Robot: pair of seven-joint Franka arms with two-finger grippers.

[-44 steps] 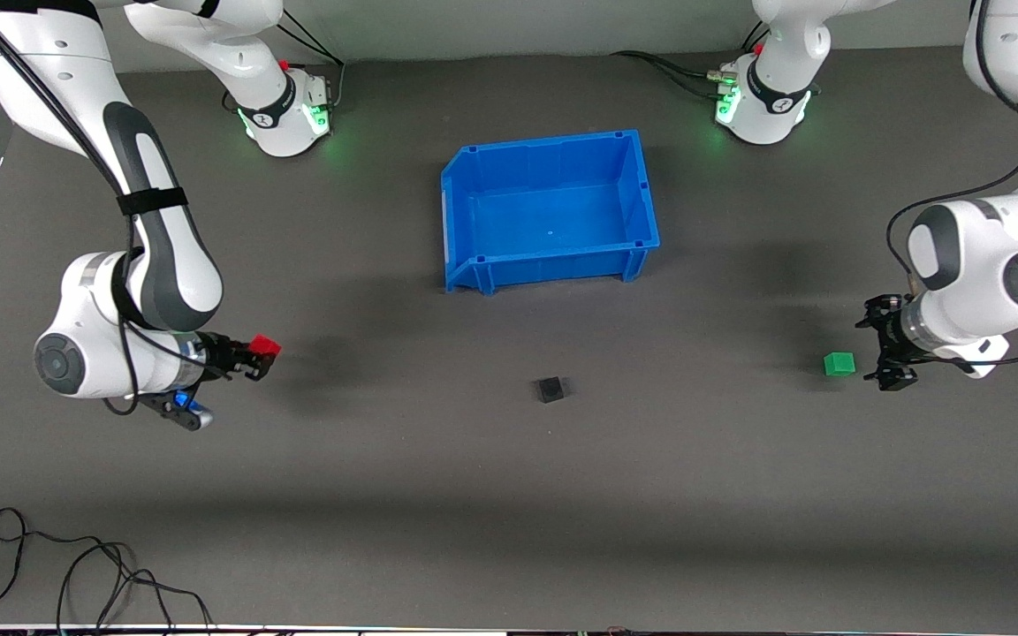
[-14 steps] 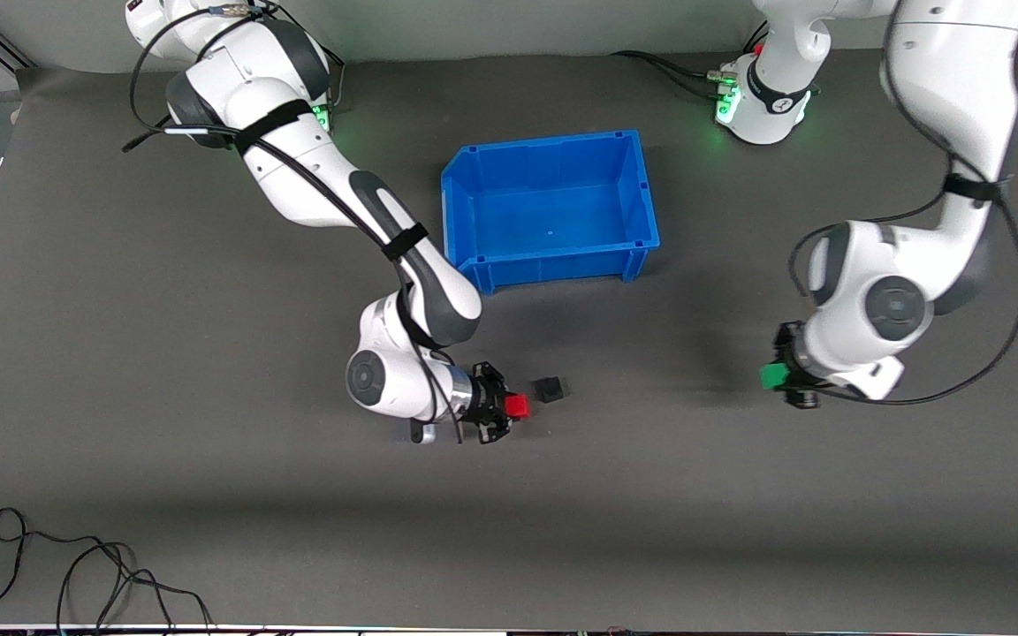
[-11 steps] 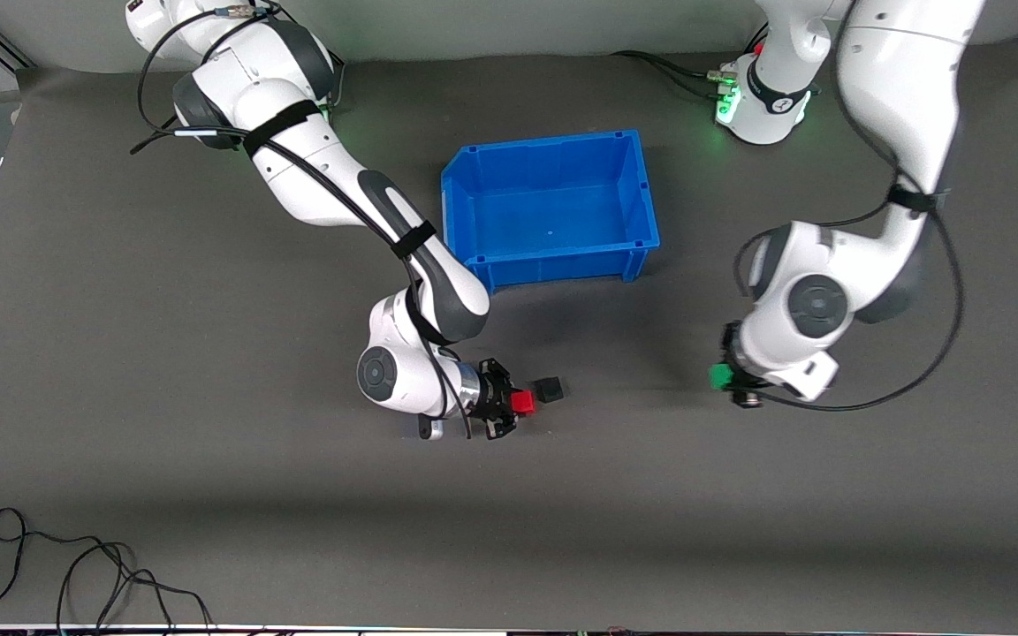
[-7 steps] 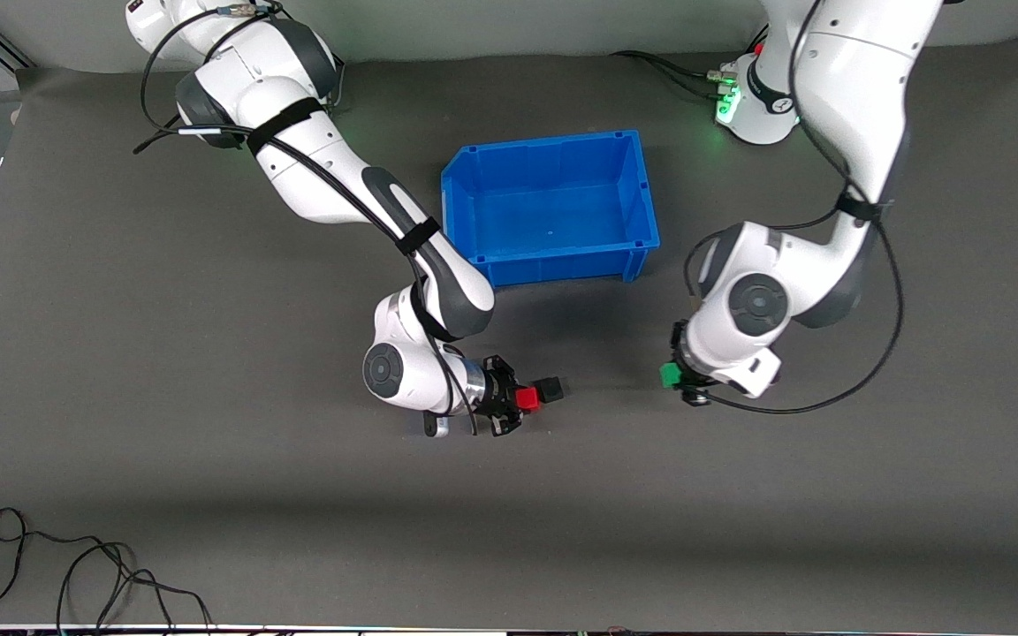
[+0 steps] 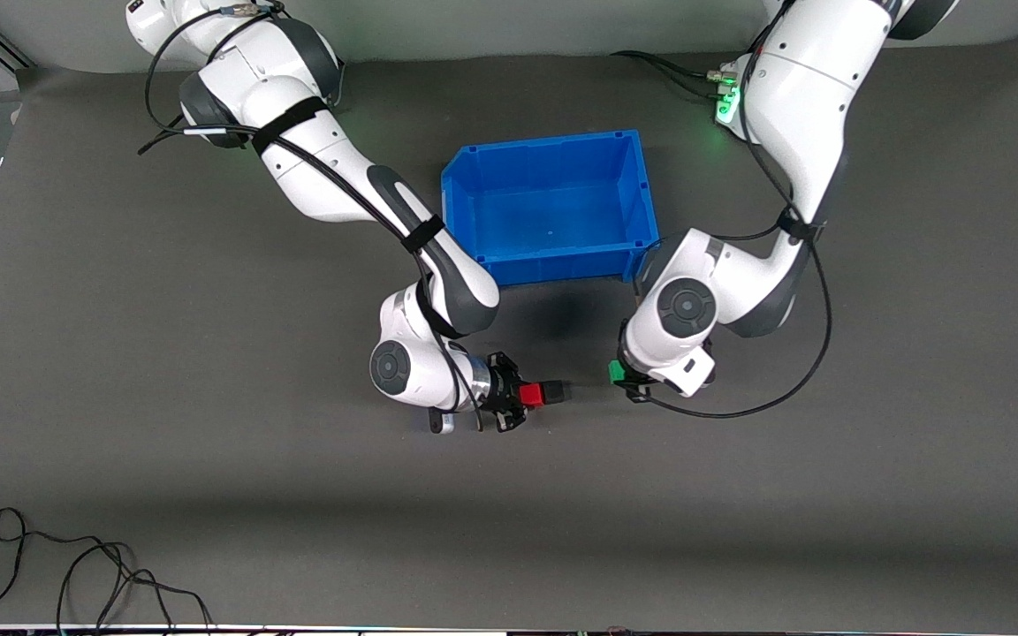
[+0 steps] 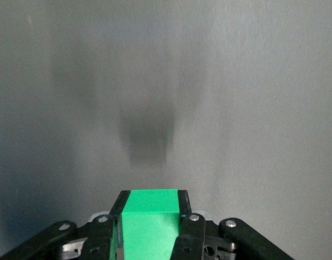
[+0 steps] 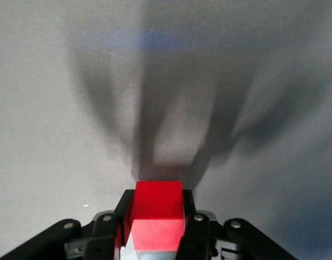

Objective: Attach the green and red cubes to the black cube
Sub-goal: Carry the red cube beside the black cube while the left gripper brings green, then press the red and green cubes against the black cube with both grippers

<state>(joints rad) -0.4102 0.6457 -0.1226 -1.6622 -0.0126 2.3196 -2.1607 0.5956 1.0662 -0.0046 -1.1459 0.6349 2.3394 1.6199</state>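
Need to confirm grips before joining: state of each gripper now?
Left gripper: shut on the green cube.
Right gripper: shut on the red cube.

Grey table (image 5: 208, 495), blue bin (image 5: 551, 266), cable (image 5: 76, 574)

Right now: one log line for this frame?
right gripper: holds red cube against black cube | left gripper: holds green cube, apart

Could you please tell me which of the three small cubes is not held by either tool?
The black cube: it sits on the table, with the red cube in the right tool against it; the green cube is in the left tool.
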